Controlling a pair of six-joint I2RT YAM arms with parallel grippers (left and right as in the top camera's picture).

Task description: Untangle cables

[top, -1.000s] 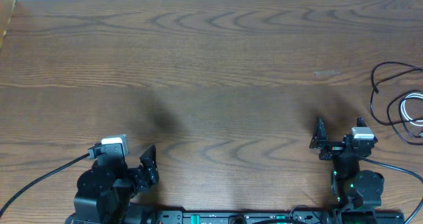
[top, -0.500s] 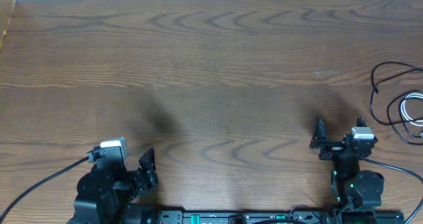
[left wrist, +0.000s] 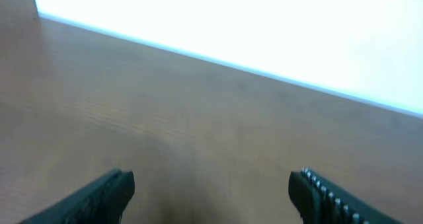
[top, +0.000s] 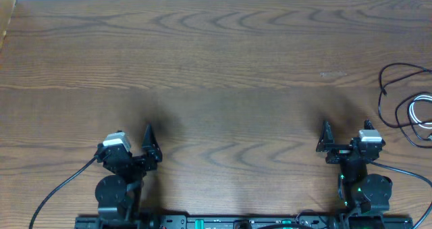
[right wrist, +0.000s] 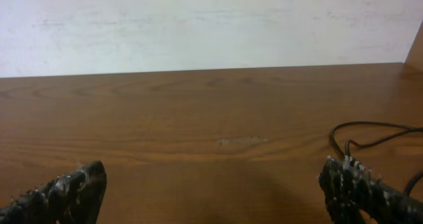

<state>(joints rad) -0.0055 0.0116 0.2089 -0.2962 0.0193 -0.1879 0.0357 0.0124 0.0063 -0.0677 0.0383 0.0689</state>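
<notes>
**Both sets of fingers spread and empty, cables off to the right**

The brown wood-grain surface [top: 216,67] fills the overhead view and is bare in front of both arms. The two arms sit at its near edge, one towards each side.

The left fingers [left wrist: 109,192] stand far apart with only bare wood between them; they have hold of nothing. The right fingers [right wrist: 73,187] are spread as wide, with nothing between them either.

The black cable [top: 398,65] lies beyond the right fingers and out to their right, curving in a large loose loop near the right edge of the surface. In the right wrist view, a stretch of it [right wrist: 370,124] arcs just past the tip of the right-hand finger without touching it. The white cable [top: 410,111] forms a smaller loop further right, beside the black one and partly cut off by the frame edge. Whether they are wound together there cannot be told. Both cables are well apart from the left fingers.
</notes>
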